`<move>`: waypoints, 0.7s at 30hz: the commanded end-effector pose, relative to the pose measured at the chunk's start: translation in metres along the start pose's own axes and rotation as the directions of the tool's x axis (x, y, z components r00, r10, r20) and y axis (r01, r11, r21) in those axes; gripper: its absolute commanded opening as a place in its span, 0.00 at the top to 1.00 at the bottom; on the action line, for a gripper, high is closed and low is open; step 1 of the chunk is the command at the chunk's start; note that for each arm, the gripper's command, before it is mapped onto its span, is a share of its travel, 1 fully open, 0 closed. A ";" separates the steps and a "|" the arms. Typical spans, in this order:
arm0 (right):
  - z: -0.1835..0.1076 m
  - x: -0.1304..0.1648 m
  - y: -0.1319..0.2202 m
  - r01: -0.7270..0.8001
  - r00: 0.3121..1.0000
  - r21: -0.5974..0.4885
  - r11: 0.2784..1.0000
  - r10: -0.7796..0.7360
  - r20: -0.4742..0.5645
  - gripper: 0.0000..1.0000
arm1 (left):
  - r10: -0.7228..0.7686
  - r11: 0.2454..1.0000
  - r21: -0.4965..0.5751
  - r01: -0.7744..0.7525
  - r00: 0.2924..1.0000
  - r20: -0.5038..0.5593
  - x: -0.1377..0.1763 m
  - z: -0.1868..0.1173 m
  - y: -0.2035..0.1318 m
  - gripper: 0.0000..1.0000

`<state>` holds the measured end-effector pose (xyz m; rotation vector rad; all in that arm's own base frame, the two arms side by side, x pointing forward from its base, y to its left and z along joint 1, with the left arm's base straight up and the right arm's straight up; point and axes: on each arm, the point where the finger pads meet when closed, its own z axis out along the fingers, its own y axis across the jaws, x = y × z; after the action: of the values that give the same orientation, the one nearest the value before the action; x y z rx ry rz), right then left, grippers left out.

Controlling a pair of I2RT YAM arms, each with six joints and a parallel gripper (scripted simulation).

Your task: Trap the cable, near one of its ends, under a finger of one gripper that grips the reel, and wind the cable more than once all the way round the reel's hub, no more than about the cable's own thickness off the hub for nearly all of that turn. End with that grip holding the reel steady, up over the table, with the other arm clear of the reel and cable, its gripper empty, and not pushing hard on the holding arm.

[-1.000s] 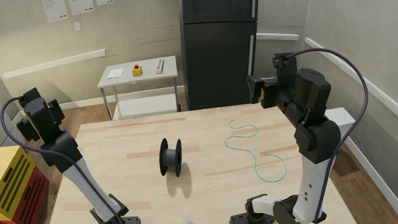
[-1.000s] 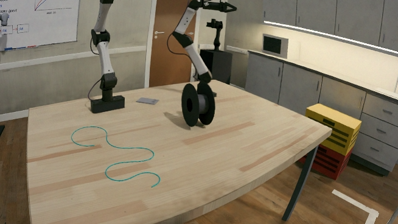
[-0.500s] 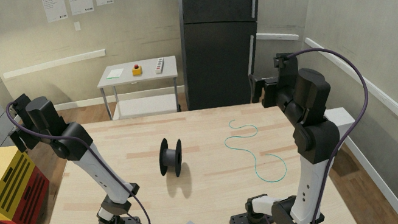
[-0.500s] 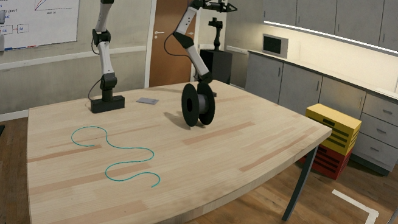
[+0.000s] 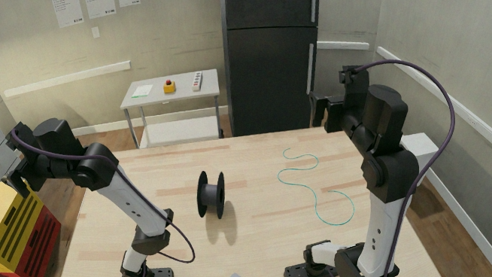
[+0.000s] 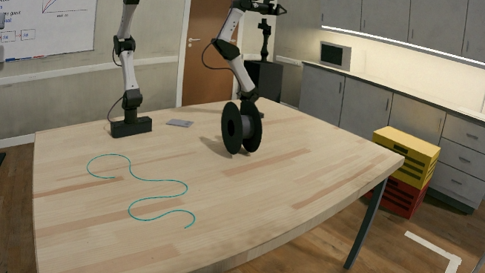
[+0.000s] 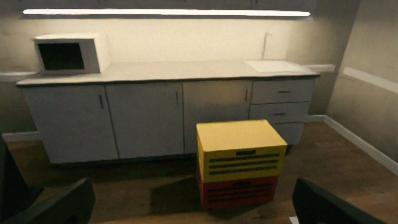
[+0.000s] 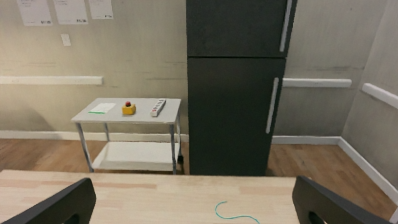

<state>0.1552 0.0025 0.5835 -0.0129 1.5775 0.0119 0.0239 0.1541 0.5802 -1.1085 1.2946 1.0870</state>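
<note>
The black reel (image 5: 209, 194) (image 6: 246, 127) stands on the rims of its two flanges on the wooden table, its bare grey hub between them. The thin teal cable (image 5: 335, 225) (image 6: 157, 180) lies in loose S-curves on the table, apart from the reel; part of it shows in the right wrist view (image 8: 232, 218). My left gripper (image 5: 16, 185) (image 6: 282, 10) (image 7: 194, 188) is open and empty, turned out past the table's side, far from reel and cable. My right gripper (image 5: 324, 123) (image 8: 194, 187) is open and empty, high above the table's near side, short of the cable.
The wooden table (image 5: 259, 241) (image 6: 237, 200) carries both arm bases at its near side. A flat grey plate (image 6: 179, 122) lies between the bases. Stacked yellow and red crates (image 5: 34, 222) (image 6: 406, 159) (image 7: 240, 150) stand on the floor beside the table. A side table (image 5: 177, 99) and fridge (image 5: 271, 79) stand beyond it.
</note>
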 end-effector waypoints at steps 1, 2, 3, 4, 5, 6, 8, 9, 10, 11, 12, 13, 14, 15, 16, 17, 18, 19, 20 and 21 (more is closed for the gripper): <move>-0.003 -0.005 -0.003 -0.007 1.000 0.019 1.000 0.006 0.022 0.00 | 0.003 0.999 -0.042 -0.001 0.999 0.053 -0.013 -0.007 0.006 0.00; -0.003 -0.005 -0.003 -0.007 1.000 0.020 1.000 0.006 0.022 0.00 | 0.003 0.999 -0.053 -0.001 0.999 0.052 -0.013 -0.007 0.008 0.00; -0.003 -0.005 -0.003 -0.007 1.000 0.019 1.000 0.006 0.022 0.00 | 0.004 0.998 -0.064 0.000 0.999 0.052 -0.013 -0.007 0.009 0.00; -0.003 -0.005 -0.003 -0.007 1.000 0.020 1.000 0.006 0.022 0.00 | 0.004 0.997 -0.073 0.000 0.999 0.052 -0.013 -0.007 0.011 0.00; -0.003 -0.005 -0.004 -0.007 1.000 0.022 1.000 0.006 0.022 0.00 | 0.004 0.997 -0.082 0.000 0.999 0.052 -0.013 -0.007 0.012 0.00; -0.003 -0.005 -0.003 -0.007 1.000 0.022 1.000 0.006 0.022 0.00 | 0.004 0.996 -0.090 0.000 0.999 0.052 -0.013 -0.008 0.013 0.00; -0.003 -0.005 -0.004 -0.007 1.000 0.023 1.000 0.006 0.022 0.00 | 0.005 0.995 -0.103 0.001 0.999 0.052 -0.013 -0.008 0.015 0.00; -0.003 -0.005 -0.004 -0.007 1.000 0.023 1.000 0.006 0.022 0.00 | 0.005 0.994 -0.108 0.001 0.999 0.052 -0.013 -0.008 0.016 0.00; -0.003 -0.005 -0.004 -0.007 1.000 0.023 1.000 0.006 0.022 0.00 | 0.005 0.994 -0.113 0.001 0.999 0.052 -0.013 -0.008 0.017 0.00; -0.003 -0.005 -0.004 -0.007 1.000 0.024 1.000 0.006 0.022 0.00 | 0.005 0.993 -0.117 0.001 0.999 0.052 -0.013 -0.008 0.017 0.00; -0.003 -0.005 -0.004 -0.007 1.000 0.024 1.000 0.006 0.022 0.00 | 0.005 0.993 -0.117 0.001 0.999 0.052 -0.013 -0.008 0.017 0.00; -0.003 -0.005 -0.004 -0.007 1.000 0.024 1.000 0.006 0.022 0.00 | 0.005 0.993 -0.117 0.001 0.999 0.052 -0.013 -0.008 0.017 0.00; -0.003 -0.005 -0.003 -0.007 1.000 0.022 1.000 0.006 0.022 0.00 | 0.005 0.993 -0.121 0.001 0.999 0.052 -0.013 -0.008 0.018 0.00; -0.003 -0.005 -0.004 -0.007 1.000 0.023 1.000 0.006 0.022 0.00 | 0.006 0.992 -0.124 0.001 0.999 0.052 -0.013 -0.008 0.018 0.00; -0.003 -0.005 -0.004 -0.007 1.000 0.025 1.000 0.006 0.022 0.00 | 0.006 0.992 -0.126 0.001 0.999 0.052 -0.013 -0.008 0.019 0.00; -0.003 -0.005 -0.004 -0.007 1.000 0.026 1.000 0.006 0.022 0.00 | 0.006 0.992 -0.128 0.001 0.999 0.052 -0.013 -0.008 0.019 0.00; -0.003 -0.005 -0.004 -0.007 1.000 0.024 1.000 0.006 0.022 0.00 | 0.006 0.992 -0.128 0.001 0.999 0.052 -0.013 -0.008 0.019 0.00; -0.003 -0.005 -0.004 -0.007 1.000 0.023 1.000 0.006 0.022 0.00 | 0.006 0.992 -0.129 0.001 0.999 0.052 -0.013 -0.008 0.019 0.00; -0.003 -0.005 -0.004 -0.007 1.000 0.023 1.000 0.006 0.022 0.00 | 0.006 0.992 -0.129 0.001 0.999 0.052 -0.013 -0.008 0.019 0.00; -0.003 -0.005 -0.004 -0.007 1.000 0.024 1.000 0.006 0.022 0.00 | 0.006 0.992 -0.129 0.001 0.999 0.052 -0.013 -0.008 0.019 0.00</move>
<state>0.1552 0.0010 0.5835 -0.0052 1.5776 0.0043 0.0042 0.1559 0.5802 -1.2039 1.2376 1.1805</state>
